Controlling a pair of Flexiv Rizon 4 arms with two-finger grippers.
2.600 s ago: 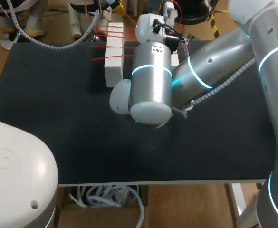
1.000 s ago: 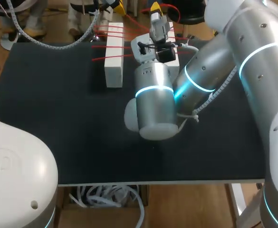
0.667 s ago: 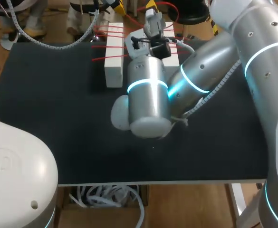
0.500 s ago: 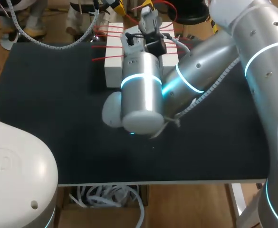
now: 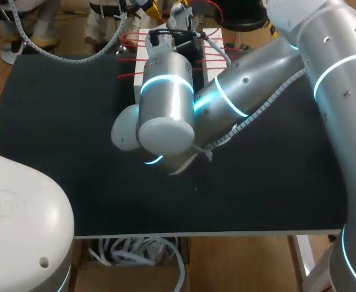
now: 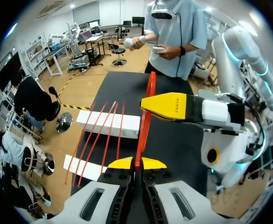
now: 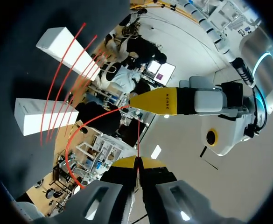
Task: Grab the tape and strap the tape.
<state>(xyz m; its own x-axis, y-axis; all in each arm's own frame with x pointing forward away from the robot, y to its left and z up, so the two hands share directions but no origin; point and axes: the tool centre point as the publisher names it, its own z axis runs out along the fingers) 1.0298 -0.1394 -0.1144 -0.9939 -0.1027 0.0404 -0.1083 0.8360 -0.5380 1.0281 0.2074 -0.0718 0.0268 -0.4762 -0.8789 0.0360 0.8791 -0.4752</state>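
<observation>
The head camera sits high up behind the robot and looks down on the whole black table (image 5: 56,152). Each wrist camera sits on its arm, very close to the red tape (image 6: 151,84), looking out past it. Both wrist views show the same white blocks (image 6: 108,123).

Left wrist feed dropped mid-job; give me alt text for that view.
The left gripper is shut on a red tape that rises ahead past the yellow tip of the right gripper. Beside it, red strands cross two white blocks on the black table.
</observation>
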